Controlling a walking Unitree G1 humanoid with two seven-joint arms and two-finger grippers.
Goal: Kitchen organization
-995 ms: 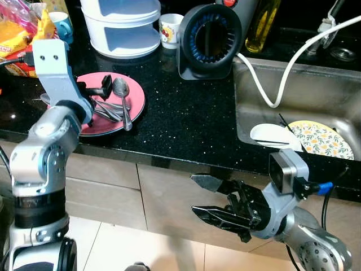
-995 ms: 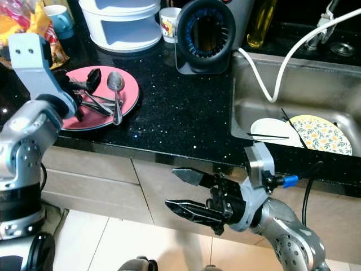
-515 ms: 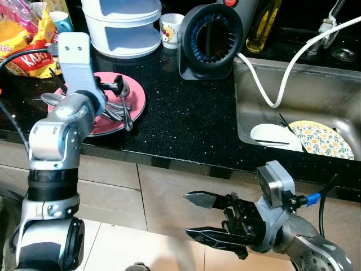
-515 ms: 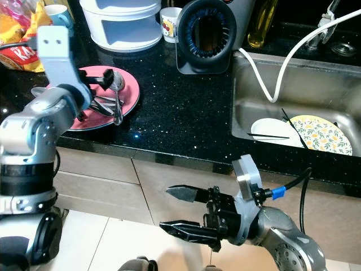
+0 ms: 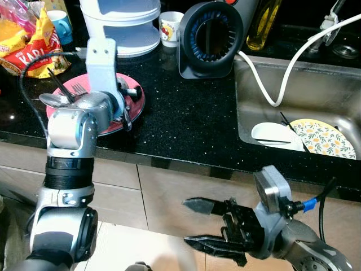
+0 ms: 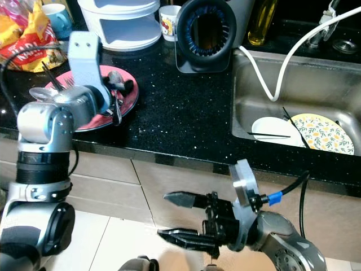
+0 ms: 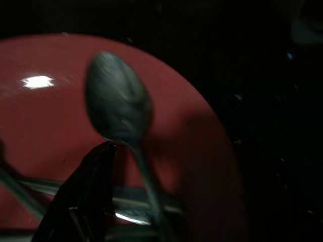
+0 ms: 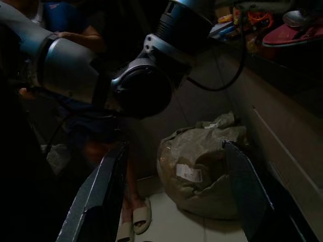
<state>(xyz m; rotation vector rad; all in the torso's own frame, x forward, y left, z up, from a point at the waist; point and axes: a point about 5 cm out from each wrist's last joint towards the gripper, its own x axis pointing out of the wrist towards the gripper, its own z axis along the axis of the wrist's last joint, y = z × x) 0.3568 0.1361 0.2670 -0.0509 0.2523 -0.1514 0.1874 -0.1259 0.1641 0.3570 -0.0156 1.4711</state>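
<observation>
Dull grey metal spoon (image 7: 118, 103) on round pink plate (image 5: 135, 104), on speckled black worktop (image 5: 186, 113). Left tool (image 5: 128, 95) over plate, mostly hidden behind wrist; open or closed, cannot tell. Wrist view, blurred: black fingertip (image 7: 93, 171) apparently beside spoon's neck. Right tool (image 5: 200, 224) low before cabinets, fingers spread, empty.

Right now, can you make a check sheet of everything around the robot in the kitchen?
Surface: black speckled countertop, steel sink at its right.
Job's things: pink plate holding a spoon and forks; floral plate in the sink.
Clutter: snack bag, white containers, cup, oil bottle.
Hands: left hand over the pink plate; right hand open, low before the cabinets.
Cables: white cord into the sink.
Surroundings: sack and slippers on the floor.
</observation>
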